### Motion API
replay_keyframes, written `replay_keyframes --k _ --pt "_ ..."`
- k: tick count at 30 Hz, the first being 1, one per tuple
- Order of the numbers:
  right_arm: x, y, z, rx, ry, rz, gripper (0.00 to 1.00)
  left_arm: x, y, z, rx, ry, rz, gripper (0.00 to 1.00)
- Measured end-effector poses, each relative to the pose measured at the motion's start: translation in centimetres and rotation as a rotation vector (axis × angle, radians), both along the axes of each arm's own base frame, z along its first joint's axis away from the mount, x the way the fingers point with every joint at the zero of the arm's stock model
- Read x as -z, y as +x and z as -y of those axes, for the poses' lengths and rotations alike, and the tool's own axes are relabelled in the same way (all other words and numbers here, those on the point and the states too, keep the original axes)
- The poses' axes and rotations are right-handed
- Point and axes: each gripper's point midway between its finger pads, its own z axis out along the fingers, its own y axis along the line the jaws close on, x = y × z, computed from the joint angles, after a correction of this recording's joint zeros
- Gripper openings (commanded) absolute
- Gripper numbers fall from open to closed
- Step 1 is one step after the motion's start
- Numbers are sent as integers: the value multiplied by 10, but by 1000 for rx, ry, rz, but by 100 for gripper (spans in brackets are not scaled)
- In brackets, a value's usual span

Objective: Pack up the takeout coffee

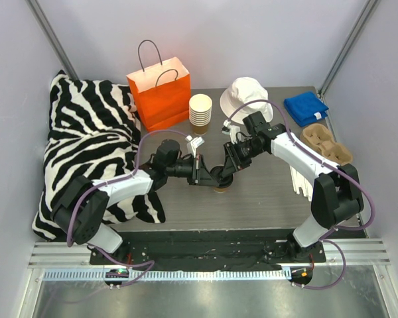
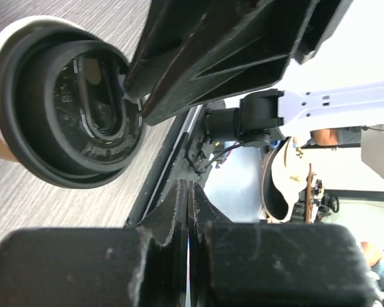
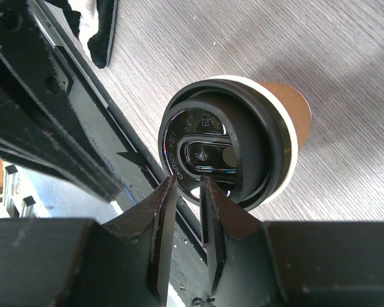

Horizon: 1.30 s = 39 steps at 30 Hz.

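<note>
The takeout coffee [image 1: 222, 185], a tan paper cup under a black lid, stands upright on the grey table between my two arms. In the right wrist view the coffee's lid [image 3: 243, 144] sits a little off-centre, and a crescent of the cup's white rim shows on the right. My right gripper [image 3: 189, 181] is closed to a narrow gap on the lid's near rim, one finger outside and one on the lid's face. My left gripper [image 2: 191, 185] is shut and empty, beside the coffee [image 2: 70, 109] without touching it. From above, the left gripper [image 1: 205, 175] and right gripper [image 1: 227, 169] meet at the cup.
An orange paper bag [image 1: 160, 99] stands at the back left, with a stack of lidless cups [image 1: 200, 111] beside it. A white hat [image 1: 247, 96], a blue cloth [image 1: 306, 107] and a pulp cup carrier [image 1: 326, 144] lie to the right. A zebra blanket [image 1: 86, 146] fills the left side.
</note>
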Motion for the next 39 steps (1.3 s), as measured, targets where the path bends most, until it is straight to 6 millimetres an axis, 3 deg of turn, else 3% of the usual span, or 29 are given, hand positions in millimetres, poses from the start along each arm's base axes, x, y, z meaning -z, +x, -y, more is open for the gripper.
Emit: replay_keyframes --k 14,39 --pt "0 0 0 7 2 -7 31 30 6 2 15 71 -13 0" --pt "-7 1 -3 1 21 -6 31 29 16 8 16 77 14 1"
